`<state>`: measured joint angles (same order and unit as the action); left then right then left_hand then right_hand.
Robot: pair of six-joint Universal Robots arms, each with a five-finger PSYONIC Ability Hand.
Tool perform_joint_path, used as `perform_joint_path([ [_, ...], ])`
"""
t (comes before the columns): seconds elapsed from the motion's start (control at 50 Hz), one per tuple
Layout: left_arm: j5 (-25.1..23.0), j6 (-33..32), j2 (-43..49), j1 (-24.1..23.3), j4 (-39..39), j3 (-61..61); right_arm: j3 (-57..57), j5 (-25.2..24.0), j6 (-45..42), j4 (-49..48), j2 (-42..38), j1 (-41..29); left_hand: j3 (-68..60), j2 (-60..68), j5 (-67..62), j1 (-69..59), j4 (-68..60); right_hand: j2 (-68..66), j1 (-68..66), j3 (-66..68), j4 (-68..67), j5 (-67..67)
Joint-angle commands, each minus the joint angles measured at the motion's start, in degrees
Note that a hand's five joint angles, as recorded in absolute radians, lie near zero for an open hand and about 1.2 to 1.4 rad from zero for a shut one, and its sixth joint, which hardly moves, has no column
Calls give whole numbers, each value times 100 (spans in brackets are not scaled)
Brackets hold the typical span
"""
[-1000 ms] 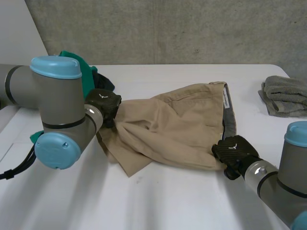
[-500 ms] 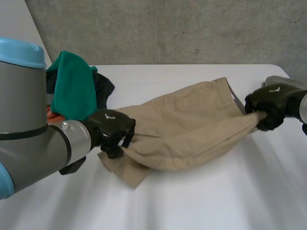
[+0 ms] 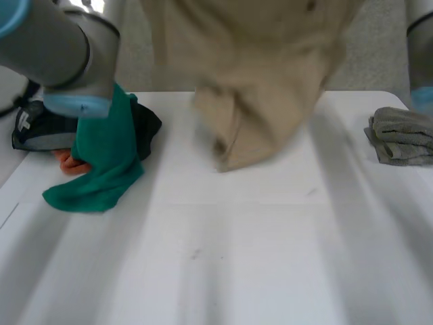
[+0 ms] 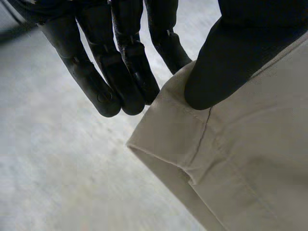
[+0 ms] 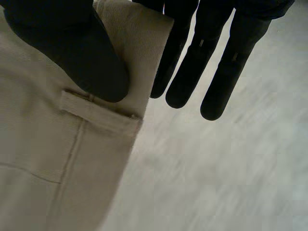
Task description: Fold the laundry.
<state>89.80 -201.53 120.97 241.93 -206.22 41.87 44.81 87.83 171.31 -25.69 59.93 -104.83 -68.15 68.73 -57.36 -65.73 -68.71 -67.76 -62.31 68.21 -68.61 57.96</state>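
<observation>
A tan garment (image 3: 264, 81) hangs in the air above the back of the table, its lower end just over the white top. My left hand (image 4: 120, 77) pinches one hemmed corner of the tan garment (image 4: 231, 168) between thumb and fingers. The right hand (image 5: 207, 62) pinches another corner of the tan garment (image 5: 62, 159) the same way, its thumb pressed just above a belt loop. Both arms are raised, the left arm (image 3: 61, 47) and the right arm (image 3: 419, 47) standing on either side of the hanging cloth.
A green cloth (image 3: 105, 156) lies at the back left over a dark cloth (image 3: 145, 125), with something orange (image 3: 67, 161) under it. A folded grey towel (image 3: 399, 135) sits at the right edge. The white table (image 3: 223, 257) spreads in front.
Both hands have risen with the tan garment, which lay stretched on the table and now hangs above it. The right hand took hold at the garment's right end.
</observation>
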Motion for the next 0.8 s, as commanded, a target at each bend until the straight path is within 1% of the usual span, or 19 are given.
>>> perform_joint_path([
  [0.02,99,421,-267,135,-173,628,-235,-98,25,-244,-419,15,-1185,1127,-1264,-1427,-1129,-1224,-1769,1179,-1139,1204],
  [0.1,100,526,-408,215,-111,1340,-262,-406,69,160,-789,-20,-1185,1127,-1264,-1427,-1129,-1224,-1769,1179,-1139,1204],
  [0.12,99,544,-416,223,-129,1480,-227,-546,86,283,-937,-37,-1185,1127,-1264,-1427,-1129,-1224,-1769,1179,-1139,1204],
  [0.2,-32,719,-356,188,-190,2393,114,-828,60,573,-1237,-20,-1185,1127,-1264,-1427,-1129,-1224,-1769,1179,-1139,1204],
  [0.28,-164,773,-75,101,-208,3088,720,-969,-36,714,-1457,33,-1185,1127,-1264,-1427,-1129,-1224,-1769,1179,-1139,1204],
  [0.34,-199,773,163,65,-190,3423,1143,-987,-194,767,-1510,85,-1185,1127,-1264,-1427,-1129,-1224,-1769,1179,-1139,1204],
  [0.42,-182,764,339,-22,-138,3942,1829,-934,-642,1048,-1414,200,-1185,1127,-1264,-1427,-1129,-1224,-1769,1179,-1139,1204],
  [0.5,-208,773,76,-102,55,4461,2330,-864,-1029,1733,-949,314,-1185,1127,-1264,-1427,-1129,-1224,-1769,1179,-1139,1204],
  [0.52,-226,799,-133,-119,169,4627,2461,-881,-1178,2100,-721,358,-1185,1127,-1264,-1427,-1129,-1224,-1769,1179,-1139,1204],
  [0.56,-252,790,-406,-128,362,4794,2524,-890,-1363,2532,-500,402,-1185,1127,-1264,-1427,-1129,-1224,-1769,1179,-1139,1204],
  [0.58,-270,782,-564,-137,485,4865,2559,-899,-1485,2778,-395,419,-1185,1127,-1264,-1427,-1129,-1224,-1769,1179,-1139,1204],
  [0.6,-331,764,-879,-154,800,5014,2603,-925,-1739,3285,-194,454,-1185,1127,-1264,-1427,-1129,-1224,-1769,1179,-1139,1204],
  [0.66,-480,746,-1382,-207,1425,5155,2612,-995,-2206,4087,115,525,-1185,1127,-1264,-1427,-1129,-1224,-1769,1179,-1139,1204],
  [0.68,-629,720,-1662,-251,1958,5225,2612,-1039,-2590,4629,272,595,-1185,1127,-1264,-1427,-1129,-1224,-1769,1179,-1139,1204],
  [0.74,-814,562,-2007,-330,2865,5270,2595,-1083,-3216,5511,441,736,-1185,1127,-1264,-1427,-1129,-1224,-1769,1179,-1139,1204],
  [0.76,-919,388,-2138,-382,3477,5279,2577,-1101,-3662,6105,493,832,-1185,1127,-1264,-1427,-1129,-1224,-1769,1179,-1139,1204],
  [0.8,-964,185,-2209,-435,4061,5270,2560,-1066,-4104,6697,502,920,-1185,1127,-1264,-1427,-1129,-1224,-1769,1179,-1139,1204],
])
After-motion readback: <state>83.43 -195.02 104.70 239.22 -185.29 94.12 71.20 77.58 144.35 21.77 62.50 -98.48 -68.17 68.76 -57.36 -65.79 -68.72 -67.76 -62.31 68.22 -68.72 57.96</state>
